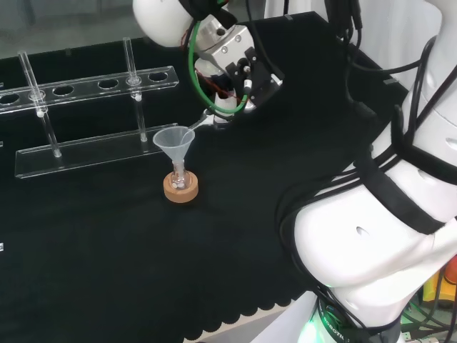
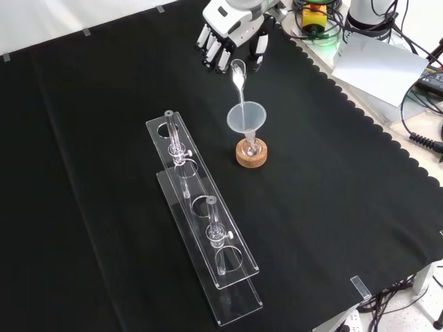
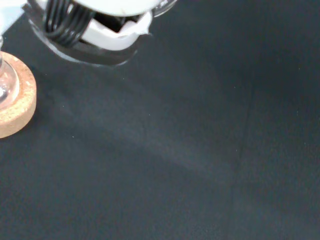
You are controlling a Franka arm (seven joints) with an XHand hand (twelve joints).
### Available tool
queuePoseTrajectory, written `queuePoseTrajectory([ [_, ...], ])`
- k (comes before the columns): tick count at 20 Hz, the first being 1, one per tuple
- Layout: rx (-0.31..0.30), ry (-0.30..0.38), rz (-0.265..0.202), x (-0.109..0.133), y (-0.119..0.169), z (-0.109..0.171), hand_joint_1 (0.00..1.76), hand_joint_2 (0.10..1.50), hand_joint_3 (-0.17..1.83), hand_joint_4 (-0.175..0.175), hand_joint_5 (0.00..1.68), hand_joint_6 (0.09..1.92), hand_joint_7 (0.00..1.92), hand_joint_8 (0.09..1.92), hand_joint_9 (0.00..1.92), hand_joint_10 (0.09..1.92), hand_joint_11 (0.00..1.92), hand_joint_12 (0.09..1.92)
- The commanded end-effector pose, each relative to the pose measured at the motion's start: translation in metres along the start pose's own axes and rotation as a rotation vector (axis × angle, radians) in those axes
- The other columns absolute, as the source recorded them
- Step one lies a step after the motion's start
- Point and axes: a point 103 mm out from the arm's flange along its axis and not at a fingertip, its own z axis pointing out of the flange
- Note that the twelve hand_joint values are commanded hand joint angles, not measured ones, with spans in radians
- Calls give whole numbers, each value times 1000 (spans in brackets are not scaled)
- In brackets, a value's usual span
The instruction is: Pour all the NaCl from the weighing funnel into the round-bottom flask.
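In the front view we see the hand (image 2: 232, 31) at 12 o'clock on the desk (image 2: 346, 207), its fingers (image 2: 214, 52) curled round the weighing funnel (image 2: 238, 75). The weighing funnel tilts down, its spout inside the mouth of a clear funnel (image 2: 246, 117) at its 6 o'clock. That funnel stands in the neck of the flask (image 2: 250, 146), which sits on a cork ring (image 2: 250, 158) near the middle of the desk. At 8 o'clock from the ring lies a clear rack (image 2: 201, 242) holding two upright tubes (image 2: 214, 218). We cannot tell what the flask contains.
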Motion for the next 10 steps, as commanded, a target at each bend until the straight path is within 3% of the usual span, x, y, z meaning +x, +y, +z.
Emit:
queuePoseTrajectory([
  [1, -16, -21, -20, 13, 1, -6, 1099, 667, 710, 175, 1190, 846, 694, 594, 1075, 340, 807, 1091],
  [8, -6, -41, -26, 15, 2, -8, 1099, 667, 710, 175, 1191, 844, 691, 594, 1075, 338, 807, 1090],
  [10, 8, -43, 1, 15, 2, -8, 1099, 667, 710, 175, 1191, 844, 691, 593, 1075, 338, 807, 1090],
])
